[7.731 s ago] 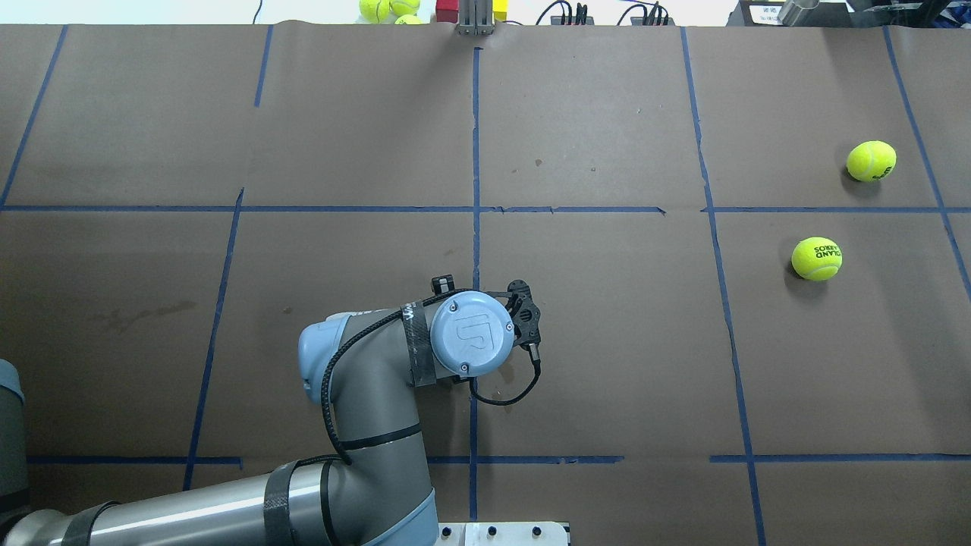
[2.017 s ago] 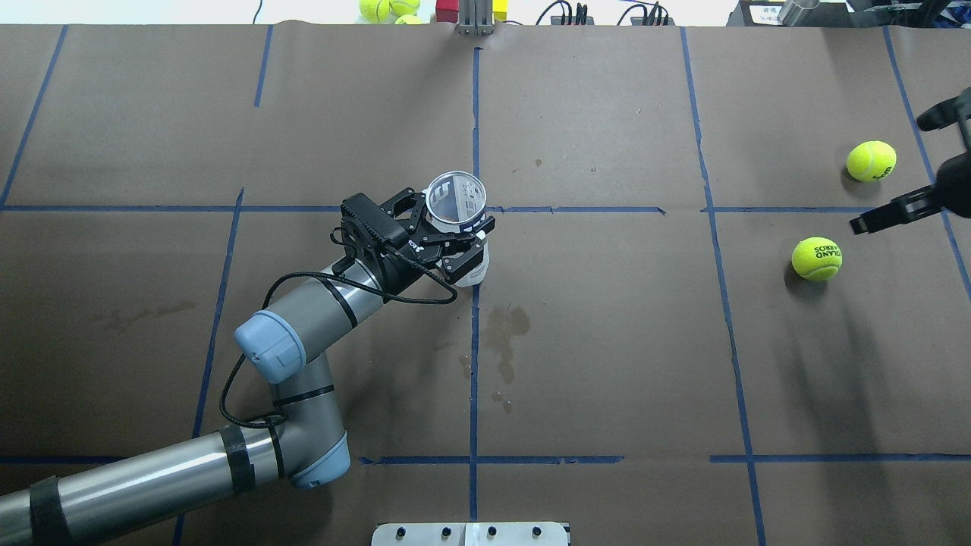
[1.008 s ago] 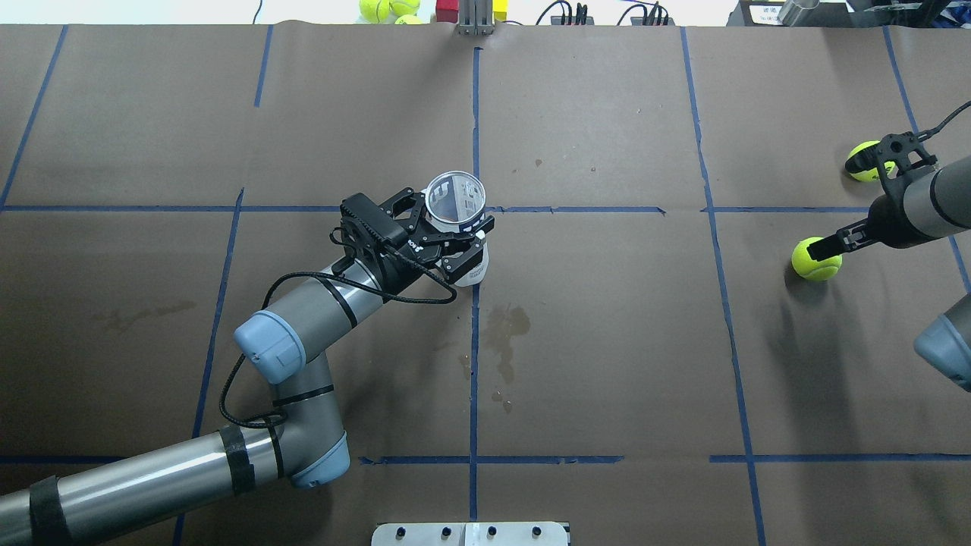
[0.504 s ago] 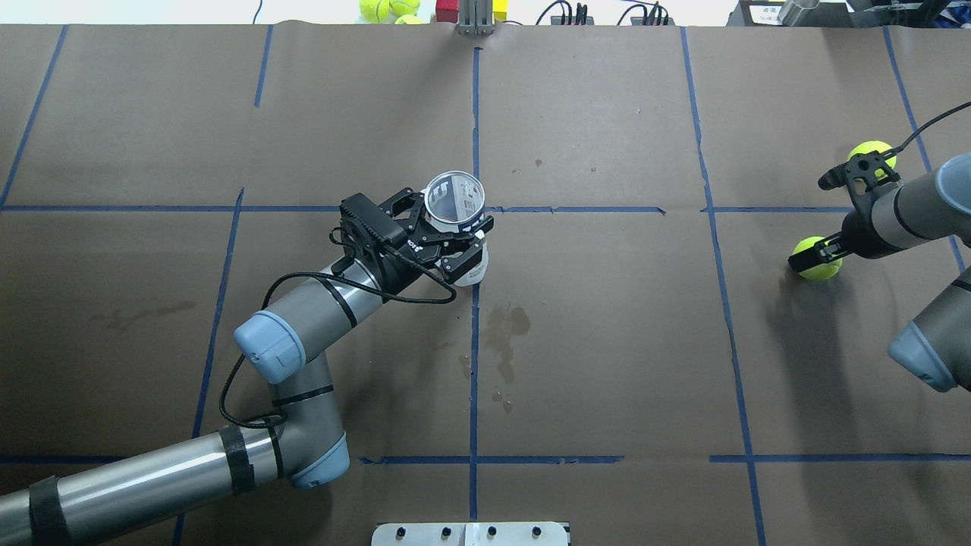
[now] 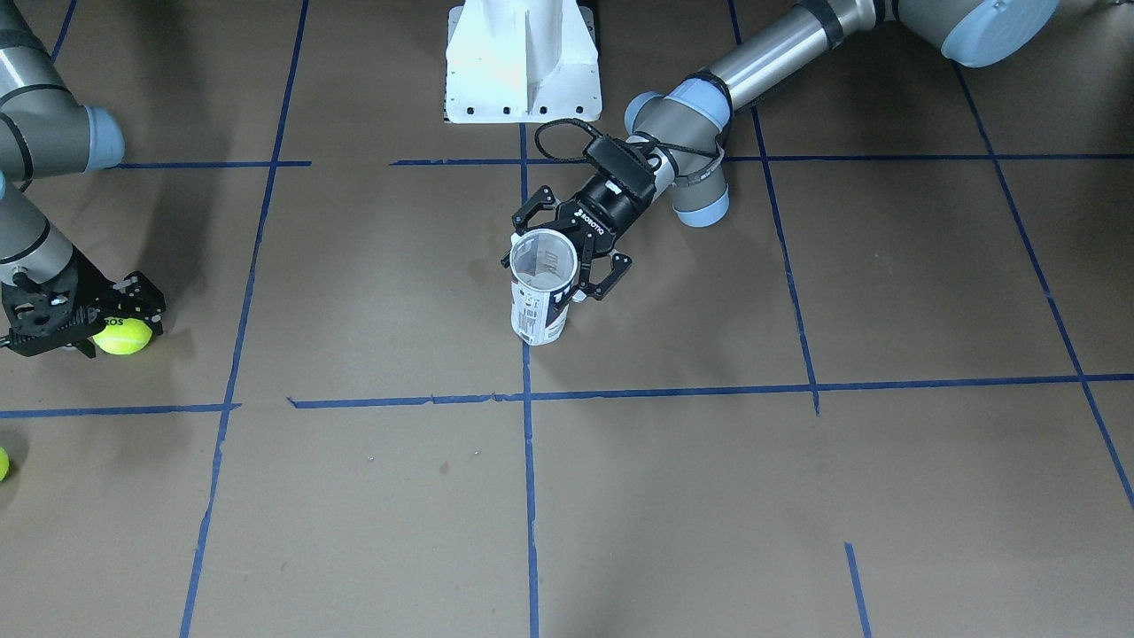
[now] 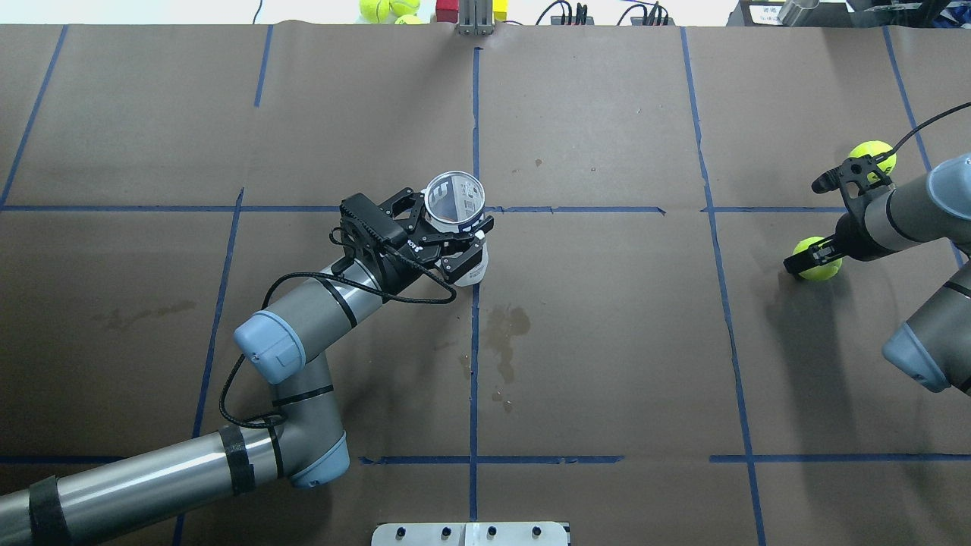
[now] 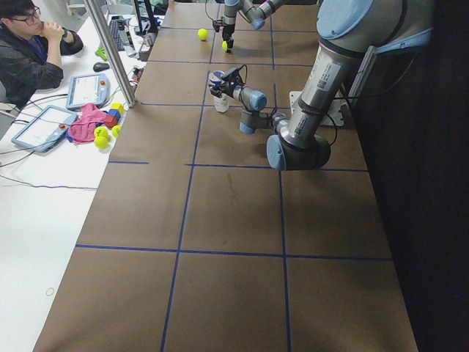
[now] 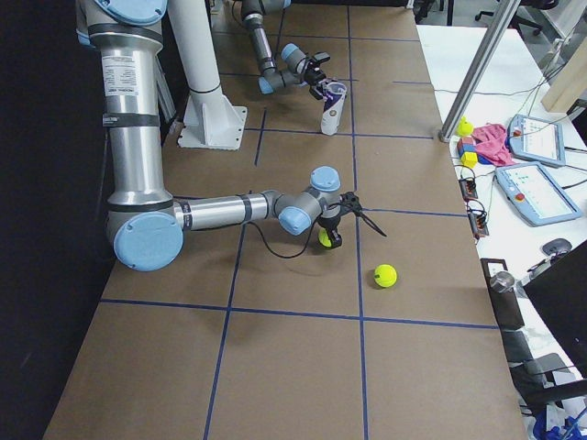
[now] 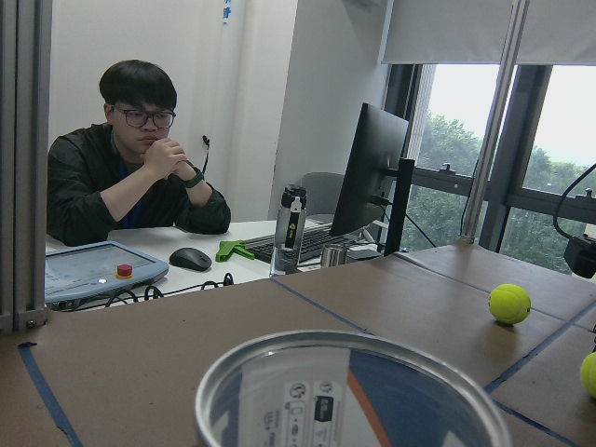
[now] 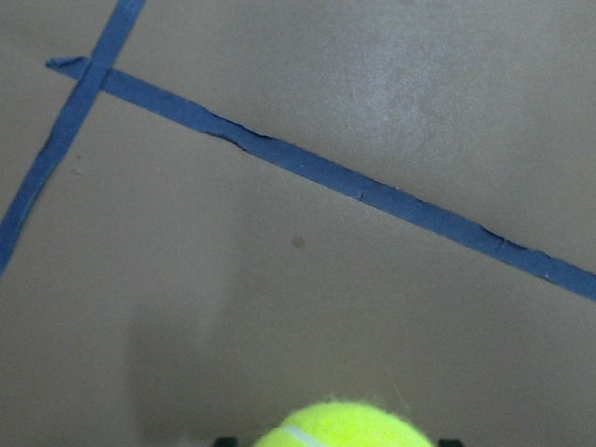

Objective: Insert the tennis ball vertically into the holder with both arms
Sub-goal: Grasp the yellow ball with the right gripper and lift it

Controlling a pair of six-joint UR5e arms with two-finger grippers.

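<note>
Left gripper (image 6: 447,231) fingers clamp the upright holder (image 6: 456,216) at frame centre. Right gripper (image 5: 84,321) fingers straddle the tennis ball (image 5: 123,336) at left, apparently unclosed. Risk: off-centre closure rolls the ball across the tabletop (image 5: 797,496).

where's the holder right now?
The holder stands upright mid-table in the overhead view, just short of the crossing of the blue tape lines, held near its rim by the left gripper.
</note>
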